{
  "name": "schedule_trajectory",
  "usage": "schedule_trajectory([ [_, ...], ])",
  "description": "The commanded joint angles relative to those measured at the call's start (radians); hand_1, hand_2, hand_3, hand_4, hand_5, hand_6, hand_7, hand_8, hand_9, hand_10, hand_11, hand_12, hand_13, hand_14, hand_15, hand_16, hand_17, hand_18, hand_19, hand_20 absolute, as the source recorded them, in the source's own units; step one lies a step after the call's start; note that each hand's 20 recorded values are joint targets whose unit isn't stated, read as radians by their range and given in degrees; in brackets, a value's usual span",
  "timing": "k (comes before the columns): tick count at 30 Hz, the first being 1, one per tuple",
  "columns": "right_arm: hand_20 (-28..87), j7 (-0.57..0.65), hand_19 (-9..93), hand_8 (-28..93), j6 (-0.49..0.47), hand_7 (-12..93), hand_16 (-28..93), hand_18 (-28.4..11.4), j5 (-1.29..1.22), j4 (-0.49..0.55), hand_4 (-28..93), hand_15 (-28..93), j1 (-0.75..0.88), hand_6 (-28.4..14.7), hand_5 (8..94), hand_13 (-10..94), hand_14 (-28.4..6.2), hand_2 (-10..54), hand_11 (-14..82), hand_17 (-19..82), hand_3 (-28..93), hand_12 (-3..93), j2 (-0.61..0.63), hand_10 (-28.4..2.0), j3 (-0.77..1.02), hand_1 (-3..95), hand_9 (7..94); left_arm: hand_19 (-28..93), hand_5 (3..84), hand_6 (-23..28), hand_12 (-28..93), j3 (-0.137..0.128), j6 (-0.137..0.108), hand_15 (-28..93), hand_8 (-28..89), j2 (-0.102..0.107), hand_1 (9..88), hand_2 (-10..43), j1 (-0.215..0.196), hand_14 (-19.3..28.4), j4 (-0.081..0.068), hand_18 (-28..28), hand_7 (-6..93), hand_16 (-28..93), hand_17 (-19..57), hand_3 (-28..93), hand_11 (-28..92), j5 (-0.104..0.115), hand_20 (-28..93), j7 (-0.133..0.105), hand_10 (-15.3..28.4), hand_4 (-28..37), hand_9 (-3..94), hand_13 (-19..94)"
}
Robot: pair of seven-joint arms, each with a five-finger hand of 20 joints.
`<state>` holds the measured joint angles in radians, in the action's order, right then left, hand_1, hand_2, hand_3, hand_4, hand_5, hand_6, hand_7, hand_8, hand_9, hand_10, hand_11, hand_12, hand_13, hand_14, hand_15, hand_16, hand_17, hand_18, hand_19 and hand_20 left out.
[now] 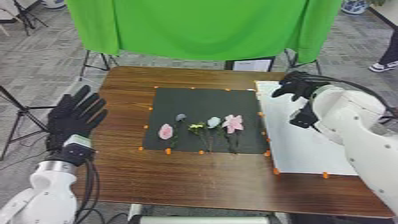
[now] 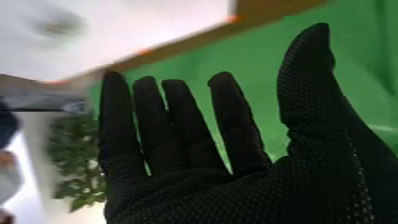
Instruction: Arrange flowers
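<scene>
Flowers (image 1: 233, 123) — 5 — lie on 1 black mat (image 1: 204, 102); left hand (image 1: 73, 119) and right hand (image 1: 300, 86) released, fingers straight.

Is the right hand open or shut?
Open: in the right wrist view, the right hand has straight fingers, its thumb well apart from them.

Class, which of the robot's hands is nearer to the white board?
Right. The right hand is over the white board; the left hand is to the left of the black mat, by the left edge of the table.
</scene>
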<state>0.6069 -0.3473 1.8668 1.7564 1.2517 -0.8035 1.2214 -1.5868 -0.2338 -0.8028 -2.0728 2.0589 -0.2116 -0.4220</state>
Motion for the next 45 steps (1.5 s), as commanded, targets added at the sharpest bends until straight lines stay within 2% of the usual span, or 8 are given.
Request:
schedule_trajectory([
  [1,14,0.043,49,-11,-0.064,17,11,-17.7,0.026,-0.178,-26,22,-0.145,-7.3,39.0,28,-17.2,2.0,11.3,18,78,14.1,-0.016,-18.7,-0.031,31.2,35.4,32,38.9,9.4,14,-0.01,0.034,33,-7,-0.012,27.0,12.0,-0.024,16.2,-0.001,15.5,11.2,-5,-7.7,71,19,-0.019,10,0.025,16.0,-28.3,32.8,22],
  [14,14,0.086,48,-12,-0.151,18,10,-16.8,0.004,-0.441,-27,21,-0.359,-7.0,37.2,26,-15.7,0.2,11.3,16,79,12.4,-0.035,-17.4,-0.193,32.1,32.8,32,39.9,9.6,15,0.004,0.028,33,-6,-0.005,27.2,12.4,-0.003,16.3,-0.001,15.4,11.1,-4,-7.6,71,22,-0.014,10,0.018,16.6,-28.3,36.1,22],
  [18,14,0.117,49,-12,-0.151,19,10,-16.8,-0.019,-0.456,-27,22,-0.327,-7.0,36.8,27,-15.6,0.4,11.6,18,80,12.3,-0.031,-17.2,-0.178,32.5,32.4,32,39.9,9.6,15,0.001,0.043,33,-6,-0.01,27.1,12.5,0.004,16.3,-0.006,15.4,11.0,-4,-7.6,71,22,-0.023,10,0.04,16.4,-28.3,35.4,22],
  [26,12,0.084,49,-14,-0.21,23,8,-15.9,-0.043,-0.453,-28,26,-0.254,-6.0,38.4,38,-14.0,-0.9,16.0,26,80,11.5,-0.037,-15.4,-0.131,37.4,39.3,32,39.6,9.5,15,-0.003,0.041,33,-6,-0.004,27.1,12.6,0.007,16.4,-0.006,15.4,10.8,-4,-7.5,71,21,-0.018,10,0.029,16.3,-28.3,34.6,22],
  [33,15,0.069,53,-17,-0.203,27,10,-14.6,0.002,-0.429,-28,29,-0.22,-2.3,46.8,49,-11.4,-8.8,18.8,30,81,11.9,-0.035,-10.8,-0.14,44.5,50.8,32,39.5,9.5,15,-0.022,0.095,33,-6,-0.017,27.2,12.4,0.007,16.4,-0.018,15.4,10.6,-4,-7.5,71,21,-0.043,10,0.073,16.3,-28.3,34.4,22],
  [36,20,0.056,60,-17,-0.166,27,15,-16.2,0.018,-0.407,-28,33,-0.193,-0.8,53.7,58,-9.8,-9.4,22.7,30,79,15.4,-0.025,-10.0,-0.142,46.9,61.5,32,39.5,9.5,15,-0.024,0.09,33,-6,-0.016,27.3,12.2,0.008,16.3,-0.018,15.5,10.5,-4,-7.5,71,20,-0.046,10,0.077,16.2,-28.3,34.4,23],
  [41,27,0.021,64,-6,-0.114,41,34,-16.9,0.08,-0.375,-28,36,-0.13,1.2,61.3,67,-6.5,-9.5,15.3,32,66,40.7,-0.002,-6.5,-0.14,55.6,76.9,32,39.6,9.5,15,-0.042,0.122,33,-6,-0.024,27.3,12.0,0.0,16.3,-0.021,15.6,10.4,-4,-7.6,71,20,-0.04,10,0.096,16.3,-28.3,34.3,23],
  [45,31,0.007,67,0,-0.039,49,45,-17.2,0.102,-0.343,-28,41,-0.077,2.5,67.2,72,-5.9,-9.5,21.3,34,63,50.7,0.018,-5.3,-0.122,61.0,82.4,31,39.5,9.6,15,-0.056,0.114,32,-6,-0.018,27.4,11.5,-0.006,16.4,-0.018,15.7,10.3,-4,-7.6,71,20,-0.048,10,0.095,16.2,-28.3,34.2,23],
])
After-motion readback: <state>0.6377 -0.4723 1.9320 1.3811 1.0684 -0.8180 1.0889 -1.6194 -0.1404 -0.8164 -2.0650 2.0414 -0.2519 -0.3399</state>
